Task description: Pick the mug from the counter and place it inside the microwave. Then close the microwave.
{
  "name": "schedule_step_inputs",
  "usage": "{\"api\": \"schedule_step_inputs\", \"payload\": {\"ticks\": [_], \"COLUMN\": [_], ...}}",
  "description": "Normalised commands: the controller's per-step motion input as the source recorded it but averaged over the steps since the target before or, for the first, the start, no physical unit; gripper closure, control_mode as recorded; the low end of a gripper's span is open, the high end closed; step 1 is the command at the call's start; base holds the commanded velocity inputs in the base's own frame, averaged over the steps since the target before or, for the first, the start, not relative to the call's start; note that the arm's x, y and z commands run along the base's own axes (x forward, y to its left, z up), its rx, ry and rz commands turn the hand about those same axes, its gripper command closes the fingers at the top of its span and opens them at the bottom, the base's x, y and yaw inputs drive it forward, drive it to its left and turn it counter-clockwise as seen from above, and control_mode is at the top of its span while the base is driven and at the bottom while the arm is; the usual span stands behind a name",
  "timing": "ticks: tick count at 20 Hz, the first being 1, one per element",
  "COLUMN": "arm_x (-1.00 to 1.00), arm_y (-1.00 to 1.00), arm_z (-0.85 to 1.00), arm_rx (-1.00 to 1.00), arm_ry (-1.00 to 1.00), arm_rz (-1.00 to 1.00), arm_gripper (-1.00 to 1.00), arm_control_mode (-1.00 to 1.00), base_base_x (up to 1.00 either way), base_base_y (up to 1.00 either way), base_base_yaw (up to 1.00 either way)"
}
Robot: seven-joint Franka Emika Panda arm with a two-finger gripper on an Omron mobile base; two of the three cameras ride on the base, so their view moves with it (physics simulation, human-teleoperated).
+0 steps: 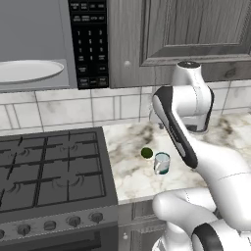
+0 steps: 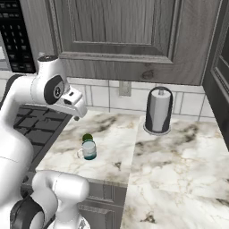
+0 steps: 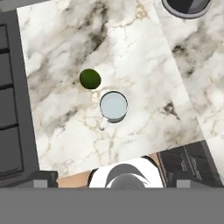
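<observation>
The mug (image 1: pixel 162 163) (image 2: pixel 89 150) (image 3: pixel 113 106) stands upright on the marble counter (image 1: pixel 132 184) (image 2: pixel 170 156) (image 3: pixel 131 48), pale with a teal lower part, its handle toward the counter's front edge. My gripper (image 2: pixel 76 115) (image 3: pixel 113 179) hangs high above it, pointing down, jaws wide open and empty. The mug lies nearly straight below the hand, well apart from the fingertips (image 3: pixel 42 178). The microwave (image 1: pixel 89 44) hangs at the upper left with its cavity open and the white round plate (image 1: pixel 27 71) showing inside; its button panel (image 2: pixel 15 40) is also seen from the right.
A small dark green round fruit (image 1: pixel 146 153) (image 2: pixel 87 137) (image 3: pixel 90 78) sits just behind the mug, close to it. A paper towel holder (image 2: pixel 158 111) stands at the back of the counter. The black stove (image 1: pixel 49 171) borders the counter on the left.
</observation>
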Motion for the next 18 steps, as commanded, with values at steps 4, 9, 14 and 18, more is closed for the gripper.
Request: {"api": "schedule_step_inputs", "payload": {"ticks": [4,9,14,18], "arm_x": [0.00,0.03,0.01,0.00], "arm_y": [0.00,0.00,0.02,0.00], "arm_z": [-0.09,-0.27,-0.38,-0.40], "arm_rx": [0.01,0.04,0.06,0.05], "arm_ry": [0.03,0.00,0.00,0.02], "arm_rz": [-0.25,-0.15,-0.04,0.00], "arm_gripper": [-1.00,-1.00,-1.00,-1.00], "arm_control_mode": [-1.00,-1.00,-1.00,-1.00], "base_base_x": [0.00,0.00,0.00,0.00], "base_base_y": [0.00,0.00,0.00,0.00], "base_base_yaw": [0.00,0.00,0.00,0.00]}}
